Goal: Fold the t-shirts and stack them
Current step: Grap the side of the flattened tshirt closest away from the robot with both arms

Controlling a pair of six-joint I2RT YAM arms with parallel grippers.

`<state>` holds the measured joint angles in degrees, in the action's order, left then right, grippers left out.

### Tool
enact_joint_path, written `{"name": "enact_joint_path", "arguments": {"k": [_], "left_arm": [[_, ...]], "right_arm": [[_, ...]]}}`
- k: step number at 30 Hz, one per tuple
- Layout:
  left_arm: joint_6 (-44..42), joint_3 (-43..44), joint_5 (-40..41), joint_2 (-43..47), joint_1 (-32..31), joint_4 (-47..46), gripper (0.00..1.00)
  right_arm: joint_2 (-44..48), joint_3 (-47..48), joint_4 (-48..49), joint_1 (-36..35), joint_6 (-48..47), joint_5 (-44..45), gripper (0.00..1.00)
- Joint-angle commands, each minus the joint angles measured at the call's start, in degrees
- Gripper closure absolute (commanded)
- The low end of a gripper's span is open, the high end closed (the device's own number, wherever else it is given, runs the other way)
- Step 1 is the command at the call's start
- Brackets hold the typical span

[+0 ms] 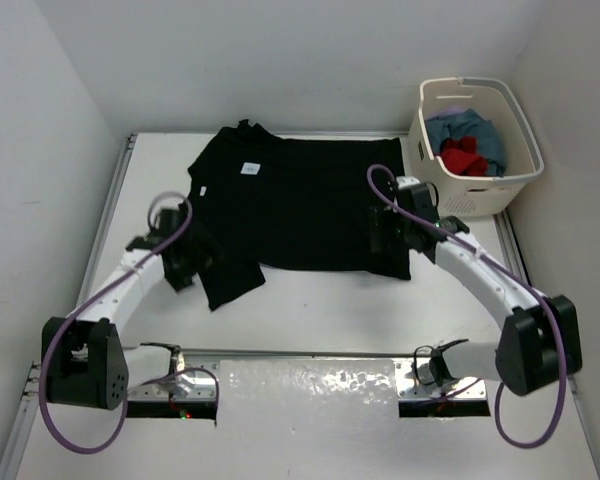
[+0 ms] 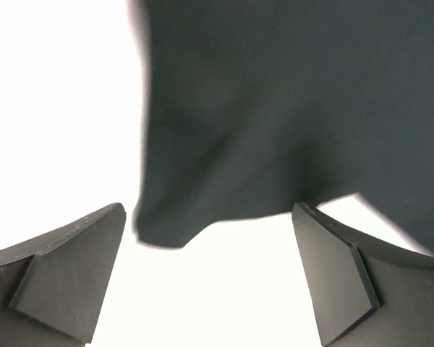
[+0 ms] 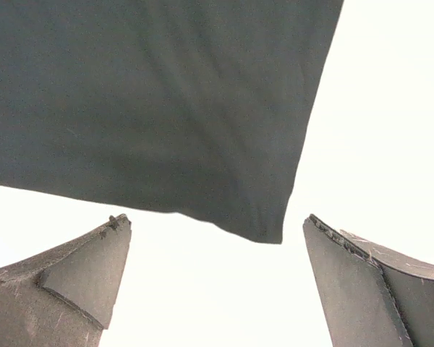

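Left gripper [image 1: 183, 262] and right gripper [image 1: 388, 235] are both spread, holding nothing. Black shirt [image 1: 300, 205] is laid flat on table [image 1: 310, 310], long axis left-right. Near sleeve [image 1: 230, 280] lies just ahead of left jaws; near hem corner [image 1: 404, 270] ahead of right.

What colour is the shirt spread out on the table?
The shirt is black, with a small white label near its collar; clearest in the top external view.

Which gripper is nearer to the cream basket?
Right. The right gripper is over the black t-shirt, near the basket; the left gripper is by its sleeve, across the table.
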<state>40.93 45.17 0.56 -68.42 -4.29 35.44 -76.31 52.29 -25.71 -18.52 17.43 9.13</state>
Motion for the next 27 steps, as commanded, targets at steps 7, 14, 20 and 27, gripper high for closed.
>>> {"name": "enact_joint_path", "arguments": {"k": [7, 14, 20, 27], "left_arm": [[9.87, -18.79, -2.04, 10.24, -1.94, 9.13, 0.0], [9.96, -20.48, -2.4, 4.62, -1.95, 1.74, 0.06], [8.38, -18.45, -4.95, 7.25, -1.95, -0.37, 0.08], [7.33, -15.73, -0.04, 10.16, -1.95, 2.97, 0.07]], "right_arm": [[10.48, -11.16, -0.03, -0.2, 9.73, 8.1, 0.01], [10.13, -11.34, -0.48, 0.07, 9.21, 8.98, 0.01], [8.38, -10.11, -1.18, 0.33, 7.36, 8.8, 0.01], [5.74, -8.7, -1.09, 1.82, 5.86, 8.1, 0.01]]}}
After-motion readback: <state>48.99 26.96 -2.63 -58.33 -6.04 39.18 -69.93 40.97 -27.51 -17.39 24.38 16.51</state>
